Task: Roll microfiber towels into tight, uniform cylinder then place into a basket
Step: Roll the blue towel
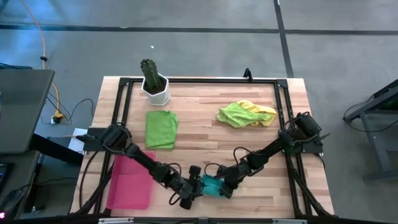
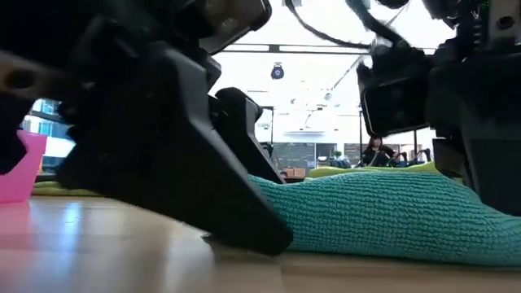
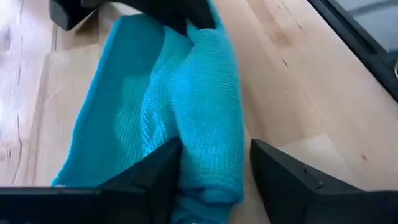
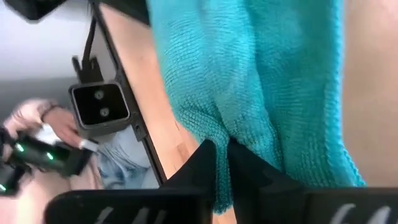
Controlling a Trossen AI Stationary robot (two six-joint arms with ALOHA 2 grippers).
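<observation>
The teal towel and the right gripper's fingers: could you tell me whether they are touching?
Touching. In the right wrist view the right gripper has its nearly closed fingers pinching a fold at the edge of the teal towel.

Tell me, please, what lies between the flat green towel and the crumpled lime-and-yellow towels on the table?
Nothing: in the high view, only bare wooden tabletop separates the flat green towel from the crumpled lime-and-yellow towels.

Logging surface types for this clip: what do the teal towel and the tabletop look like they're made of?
Teal towel: soft knitted or woven cloth, matte, probably microfiber; a fine looped texture shows and it folds limply. Tabletop: light wood planks, smooth with a slight sheen; grain lines and board seams are visible.
</observation>
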